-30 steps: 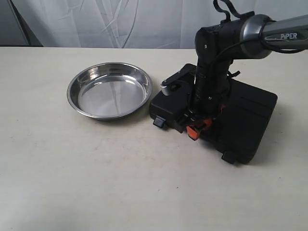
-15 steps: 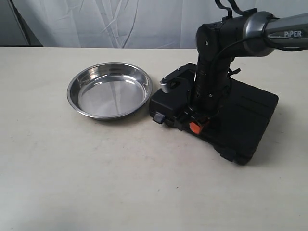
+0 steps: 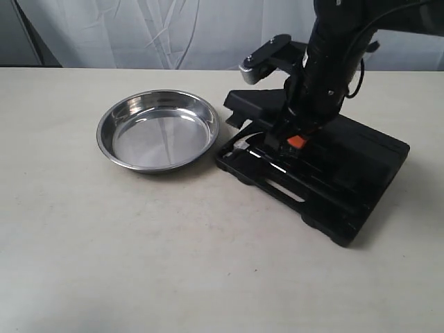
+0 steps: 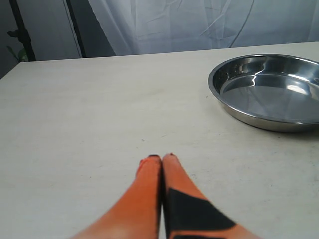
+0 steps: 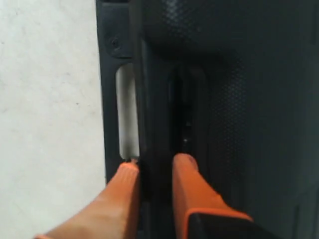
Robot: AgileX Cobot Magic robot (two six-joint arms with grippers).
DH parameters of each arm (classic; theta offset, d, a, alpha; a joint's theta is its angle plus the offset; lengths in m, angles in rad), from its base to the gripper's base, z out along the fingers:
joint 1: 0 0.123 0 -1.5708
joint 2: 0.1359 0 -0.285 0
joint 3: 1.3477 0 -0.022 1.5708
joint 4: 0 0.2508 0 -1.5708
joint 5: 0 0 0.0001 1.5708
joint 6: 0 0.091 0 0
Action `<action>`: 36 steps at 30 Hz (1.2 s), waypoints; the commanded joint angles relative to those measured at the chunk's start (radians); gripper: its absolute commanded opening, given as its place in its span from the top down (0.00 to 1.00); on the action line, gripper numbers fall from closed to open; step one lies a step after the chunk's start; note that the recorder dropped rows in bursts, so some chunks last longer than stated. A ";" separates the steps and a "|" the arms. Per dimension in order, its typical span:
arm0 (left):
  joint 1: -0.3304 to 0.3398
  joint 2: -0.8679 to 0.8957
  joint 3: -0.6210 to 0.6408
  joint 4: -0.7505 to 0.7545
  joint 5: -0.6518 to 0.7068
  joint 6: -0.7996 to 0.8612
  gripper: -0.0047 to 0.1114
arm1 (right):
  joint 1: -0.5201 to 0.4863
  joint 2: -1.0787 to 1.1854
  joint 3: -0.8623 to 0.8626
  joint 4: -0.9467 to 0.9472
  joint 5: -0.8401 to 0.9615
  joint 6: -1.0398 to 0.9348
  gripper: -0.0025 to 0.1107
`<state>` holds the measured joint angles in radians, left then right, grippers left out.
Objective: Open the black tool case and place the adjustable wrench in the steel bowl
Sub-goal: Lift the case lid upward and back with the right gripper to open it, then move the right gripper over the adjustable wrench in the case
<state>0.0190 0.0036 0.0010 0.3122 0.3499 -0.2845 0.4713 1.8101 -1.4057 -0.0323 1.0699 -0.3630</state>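
The black tool case (image 3: 347, 180) lies right of the steel bowl (image 3: 158, 130), its lid (image 3: 253, 105) tilted up off the base. My right gripper (image 3: 296, 142) is shut on the lid's front edge; in the right wrist view its orange fingers (image 5: 187, 174) straddle that black edge (image 5: 154, 124). A silver-tipped part of my right wrist hangs above the raised lid. Something small and silver (image 3: 241, 146) shows in the base's left corner; I cannot tell whether it is the adjustable wrench. My left gripper (image 4: 161, 158) is shut and empty above bare table, with the steel bowl (image 4: 271, 89) beyond it.
The pale table (image 3: 139, 243) stretches in front and to the left of the bowl and case. A white curtain (image 3: 173, 31) hangs behind the table's far edge. The right arm (image 3: 333, 48) stands over the case's back half.
The right gripper has risen, lifting the lid off the base so moulded slots now show. The silver-tipped wrist part went up with the right arm. Bowl unmoved.
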 commanded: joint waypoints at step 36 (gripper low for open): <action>-0.002 -0.004 -0.001 0.003 -0.011 -0.001 0.96 | -0.300 -0.096 -0.097 -0.664 -0.236 0.476 0.98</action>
<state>0.0190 0.0036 0.0010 0.3122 0.3499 -0.2845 0.1755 1.7357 -1.4966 -0.7424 0.8439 0.0425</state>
